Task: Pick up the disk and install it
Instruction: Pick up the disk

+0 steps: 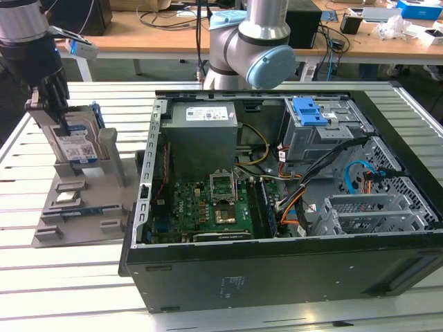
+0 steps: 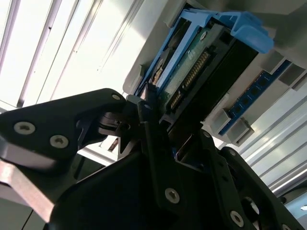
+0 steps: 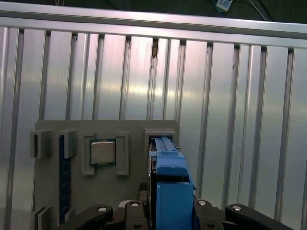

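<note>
Progress: pick-up stage, nothing installed yet. The disk (image 1: 77, 146) stands upright on edge in a slot of the grey fixture (image 1: 76, 211) on the counter (image 1: 41, 290), at the exterior view's left, well apart from the open computer case (image 1: 277, 266).

End effector (image 1: 59, 116): lowered over the disk's top, one finger on each flat side, about half open and, by my judgement, clamped on it. Disk not lifted clear of the slot.

Disk appearance: silver body, blue-and-white label, blue carrier frame; connector edge visible in the second wrist view (image 2: 201, 72).
</note>
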Tool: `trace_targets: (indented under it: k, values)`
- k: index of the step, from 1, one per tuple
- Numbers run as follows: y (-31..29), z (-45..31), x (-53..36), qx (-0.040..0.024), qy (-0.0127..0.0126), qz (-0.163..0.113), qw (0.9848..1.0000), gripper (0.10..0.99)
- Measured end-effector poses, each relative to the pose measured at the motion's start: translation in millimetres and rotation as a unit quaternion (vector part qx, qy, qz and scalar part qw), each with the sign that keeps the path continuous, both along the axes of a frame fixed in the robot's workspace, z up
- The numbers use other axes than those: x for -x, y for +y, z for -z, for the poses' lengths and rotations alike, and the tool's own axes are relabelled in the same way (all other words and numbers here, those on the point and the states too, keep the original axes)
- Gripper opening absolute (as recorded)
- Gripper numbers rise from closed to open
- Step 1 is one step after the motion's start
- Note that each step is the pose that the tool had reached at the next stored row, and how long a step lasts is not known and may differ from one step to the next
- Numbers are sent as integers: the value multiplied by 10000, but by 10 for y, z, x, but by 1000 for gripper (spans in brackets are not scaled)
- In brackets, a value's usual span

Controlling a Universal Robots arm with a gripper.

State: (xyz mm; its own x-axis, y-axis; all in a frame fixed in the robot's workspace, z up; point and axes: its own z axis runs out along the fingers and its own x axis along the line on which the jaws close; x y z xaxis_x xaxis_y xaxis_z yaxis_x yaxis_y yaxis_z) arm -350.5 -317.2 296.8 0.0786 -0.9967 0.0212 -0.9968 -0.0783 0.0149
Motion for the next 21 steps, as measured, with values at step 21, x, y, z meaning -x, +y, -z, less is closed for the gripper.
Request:
trace_targets:
  k: [21]
  values:
    - [15, -401, 0, 0, 0, 0, 10000, 369]
